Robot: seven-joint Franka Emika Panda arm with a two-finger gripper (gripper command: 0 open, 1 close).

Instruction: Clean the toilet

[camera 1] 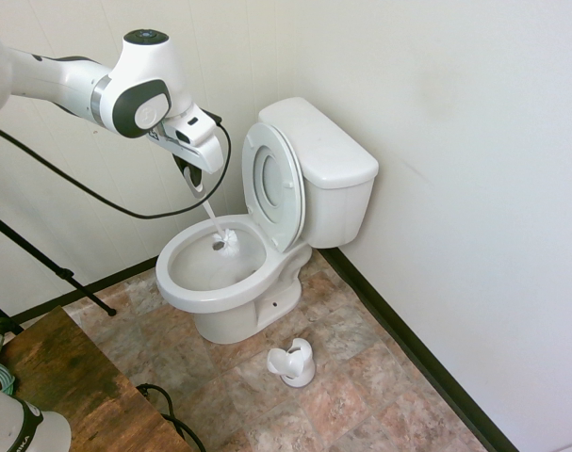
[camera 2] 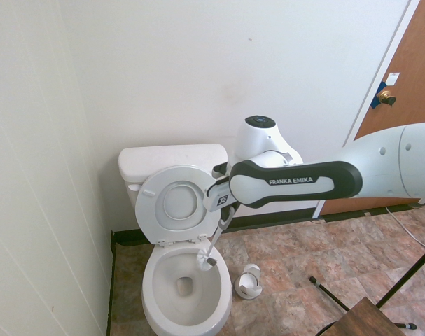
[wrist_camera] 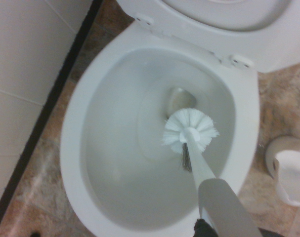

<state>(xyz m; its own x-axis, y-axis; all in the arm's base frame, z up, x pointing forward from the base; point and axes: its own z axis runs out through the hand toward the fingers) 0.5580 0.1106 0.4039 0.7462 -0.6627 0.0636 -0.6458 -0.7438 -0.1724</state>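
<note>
The white toilet [camera 1: 328,165] stands against the wall, its seat and lid [camera 1: 271,184] raised against the tank. My gripper [camera 1: 197,185] hangs above the bowl's far rim, shut on the handle of a white toilet brush [camera 1: 213,221]. The brush slants down into the bowl, with its bristle head [camera 1: 227,242] close to the drain. From the other side, the gripper [camera 2: 223,221] sits in front of the raised lid of the toilet [camera 2: 171,159], and the brush [camera 2: 206,260] reaches into the bowl. In the wrist view the brush head [wrist_camera: 190,129] lies beside the drain hole of the toilet [wrist_camera: 74,129].
A small white brush holder [camera 1: 293,363] [camera 2: 248,282] [wrist_camera: 290,174] stands on the tiled floor beside the bowl. A wooden table [camera 1: 73,377] [camera 2: 359,318] is near the arm's base. White walls close in on two sides, and a brown door [camera 2: 401,98] is at the far right.
</note>
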